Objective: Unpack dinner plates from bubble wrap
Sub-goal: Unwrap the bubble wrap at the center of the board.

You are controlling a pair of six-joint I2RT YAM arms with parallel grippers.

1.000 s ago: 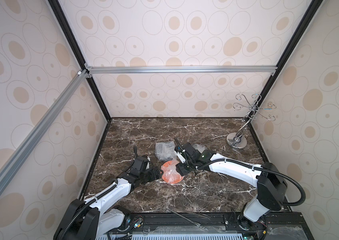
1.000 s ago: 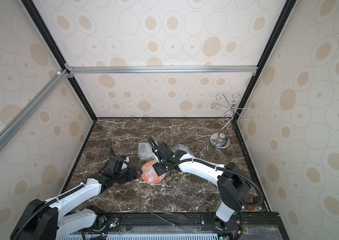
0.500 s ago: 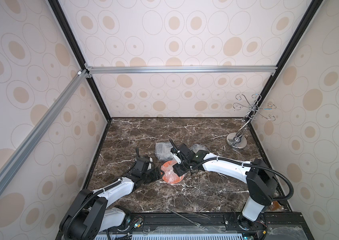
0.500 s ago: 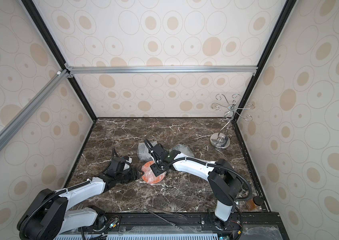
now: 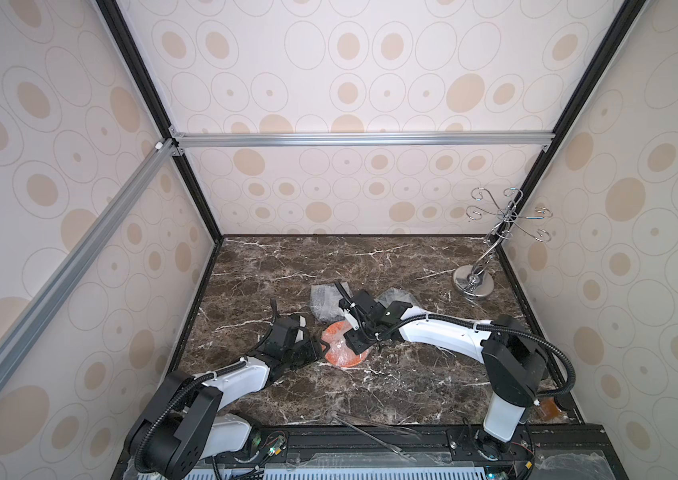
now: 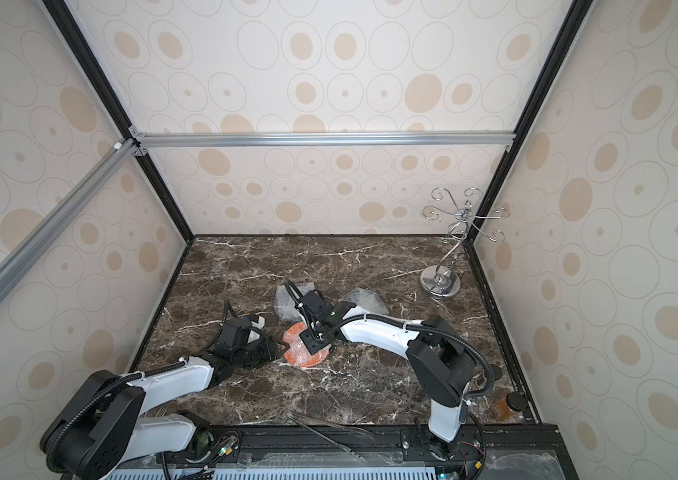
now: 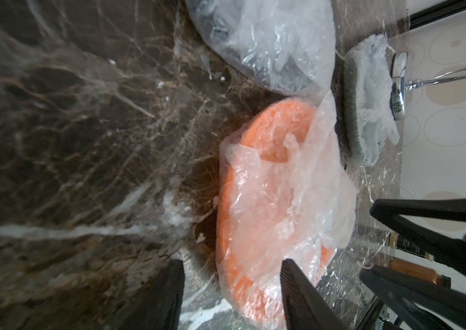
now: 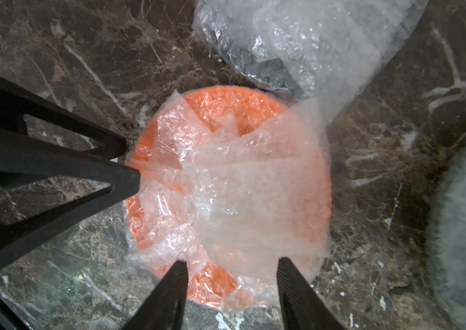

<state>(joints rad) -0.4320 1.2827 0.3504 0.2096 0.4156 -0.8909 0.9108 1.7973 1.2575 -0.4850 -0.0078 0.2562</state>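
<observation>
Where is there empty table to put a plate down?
Bare marble along the back wall, left of the stand, and in front of the orange plate. Crowded mid-table: left arm, right arm, wrapped bundles.

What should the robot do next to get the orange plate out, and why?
Probably close the right gripper on the loose flap of wrap. Its jaws stand open astride that flap, which lies folded over the orange plate. The left gripper sits open at the plate's rim, so it might steady the plate as the wrap peels away.
</observation>
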